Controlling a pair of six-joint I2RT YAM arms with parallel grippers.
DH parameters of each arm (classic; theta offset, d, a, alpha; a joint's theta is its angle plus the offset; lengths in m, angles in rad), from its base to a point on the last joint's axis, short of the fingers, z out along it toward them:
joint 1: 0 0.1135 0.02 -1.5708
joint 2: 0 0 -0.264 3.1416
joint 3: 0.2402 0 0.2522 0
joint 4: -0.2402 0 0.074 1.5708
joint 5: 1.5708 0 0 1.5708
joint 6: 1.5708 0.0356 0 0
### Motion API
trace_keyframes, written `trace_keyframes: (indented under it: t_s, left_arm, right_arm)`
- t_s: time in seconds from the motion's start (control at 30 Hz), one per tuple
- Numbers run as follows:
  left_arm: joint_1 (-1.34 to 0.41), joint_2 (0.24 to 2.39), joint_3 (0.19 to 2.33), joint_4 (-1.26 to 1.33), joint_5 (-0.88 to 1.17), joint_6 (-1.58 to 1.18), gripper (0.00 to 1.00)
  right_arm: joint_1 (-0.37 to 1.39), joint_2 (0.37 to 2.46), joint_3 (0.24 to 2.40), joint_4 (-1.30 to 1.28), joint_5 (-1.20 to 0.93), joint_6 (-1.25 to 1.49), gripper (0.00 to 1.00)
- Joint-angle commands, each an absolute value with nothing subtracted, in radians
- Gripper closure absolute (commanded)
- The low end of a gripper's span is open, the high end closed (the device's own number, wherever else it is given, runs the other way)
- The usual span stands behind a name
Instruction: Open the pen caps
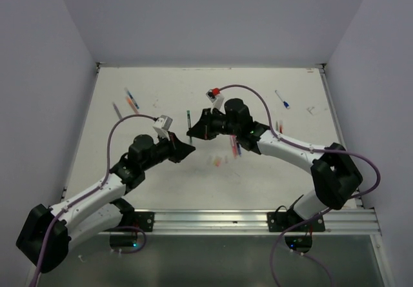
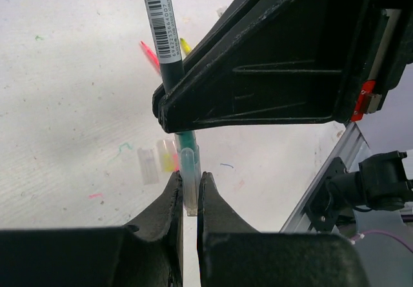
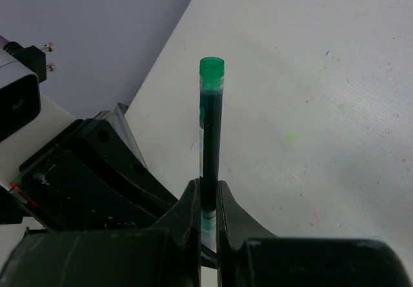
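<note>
Pinches the clear pen cap (image 2: 188, 171) in closed left fingers (image 2: 169, 200), clamps the green pen (image 3: 210, 138) in closed right fingers (image 3: 187, 206) above the tabletop (image 1: 168, 87) centre; long axis 6-to-12 o'clock, cap at 6, apparently not off.

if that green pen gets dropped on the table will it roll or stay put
Probably won't roll far: the green pen looks round and smooth, but with a clip on its clear cap. Likely stiff and light, since it stands straight from the right gripper without sagging. The clear cap looks slick, so it may slip.
</note>
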State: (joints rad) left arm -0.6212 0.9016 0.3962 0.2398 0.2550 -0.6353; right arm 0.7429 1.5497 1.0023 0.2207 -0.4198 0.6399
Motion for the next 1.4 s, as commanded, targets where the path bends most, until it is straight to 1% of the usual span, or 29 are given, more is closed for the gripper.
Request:
trace_keyframes:
  t_s: [0.0,0.03,0.07,0.1,0.13,0.17,0.2,0.23,0.3,0.37,0.43,0.47,0.5,0.53,0.57,0.63,0.67,0.8,0.93,1.2,1.37]
  left_arm:
    - [-0.643,0.905,0.396,0.405,0.472,-0.624,1.00]
    - [-0.643,0.914,0.396,0.410,0.465,-0.633,1.00]
    - [-0.643,0.916,0.399,0.390,0.445,-0.644,1.00]
    - [-0.643,0.925,0.406,0.362,0.410,-0.661,1.00]
    - [-0.644,0.931,0.448,0.301,0.273,-0.663,1.00]
    - [-0.644,0.945,0.480,0.131,0.174,-0.669,1.00]
    - [-0.644,0.960,0.507,0.047,0.081,-0.695,1.00]
    - [-0.644,0.994,0.529,-0.009,-0.043,-0.702,1.00]
    - [-0.646,1.005,0.522,-0.017,-0.037,-0.689,1.00]
    - [-0.646,0.997,0.468,0.143,0.088,-0.687,1.00]
    - [-0.646,0.994,0.443,0.218,0.179,-0.692,1.00]
    - [-0.646,0.994,0.449,0.209,0.172,-0.690,1.00]
    - [-0.646,0.996,0.460,0.186,0.154,-0.684,1.00]
    - [-0.646,1.003,0.475,0.146,0.084,-0.672,1.00]
    - [-0.646,1.009,0.498,0.053,0.046,-0.649,1.00]
    - [-0.644,1.032,0.546,0.002,-0.024,-0.628,1.00]
    - [-0.644,1.038,0.552,-0.038,-0.032,-0.617,1.00]
    - [-0.644,1.078,0.548,0.032,-0.006,-0.615,1.00]
    - [-0.646,1.196,0.564,0.109,0.060,-0.615,1.00]
    - [-0.644,1.393,0.594,0.202,0.104,-0.603,1.00]
    - [-0.644,1.471,0.612,0.221,0.120,-0.612,1.00]
  right_arm:
    - [0.718,1.529,1.005,0.290,-0.298,0.637,1.00]
    - [0.718,1.526,1.015,0.272,-0.243,0.649,1.00]
    - [0.719,1.522,1.032,0.177,-0.177,0.650,1.00]
    - [0.721,1.528,1.055,0.119,-0.056,0.649,1.00]
    - [0.722,1.532,1.101,0.062,-0.005,0.650,1.00]
    - [0.724,1.539,1.123,-0.045,0.061,0.653,1.00]
    - [0.727,1.545,1.143,-0.092,0.111,0.655,1.00]
    - [0.730,1.545,1.175,-0.133,0.211,0.653,1.00]
    - [0.733,1.539,1.181,-0.172,0.270,0.661,1.00]
    - [0.732,1.540,1.199,-0.211,0.340,0.663,1.00]
    - [0.729,1.551,1.222,-0.225,0.362,0.640,1.00]
    - [0.729,1.555,1.235,-0.257,0.371,0.626,1.00]
    - [0.729,1.555,1.244,-0.274,0.374,0.603,1.00]
    - [0.729,1.555,1.255,-0.290,0.374,0.592,1.00]
    - [0.727,1.555,1.259,-0.335,0.377,0.581,1.00]
    - [0.721,1.557,1.273,-0.389,0.382,0.555,1.00]
    - [0.716,1.557,1.273,-0.429,0.374,0.549,1.00]
    - [0.654,1.554,1.244,-0.474,0.293,0.514,1.00]
    - [0.543,1.554,1.175,-0.474,0.230,0.471,1.00]
    - [0.518,1.620,1.144,-0.488,0.232,0.387,1.00]
    - [0.518,1.680,1.141,-0.474,0.224,0.374,1.00]
